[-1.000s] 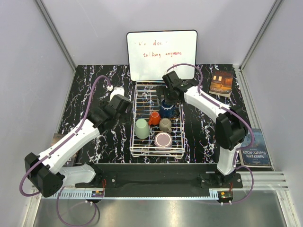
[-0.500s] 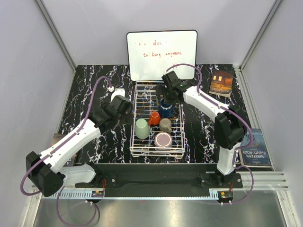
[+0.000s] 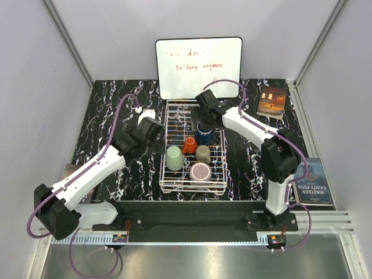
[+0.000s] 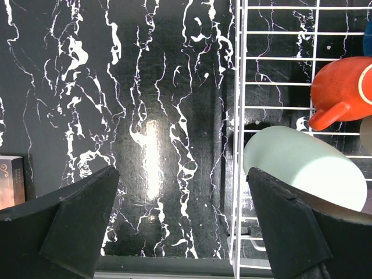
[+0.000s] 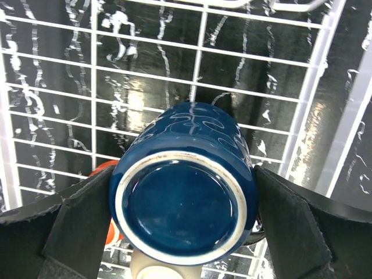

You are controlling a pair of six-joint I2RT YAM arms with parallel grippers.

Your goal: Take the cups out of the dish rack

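Bracketing blue mug (inverted), right gripper gapes.

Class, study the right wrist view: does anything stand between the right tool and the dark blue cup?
Nothing visible does. The right tool is open, its fingers either side of the dark blue cup, whose base faces the camera inside the dish rack.

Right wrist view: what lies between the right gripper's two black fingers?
The glossy dark blue mug, base toward the camera, sits in that gap; the right wrist view shows it.
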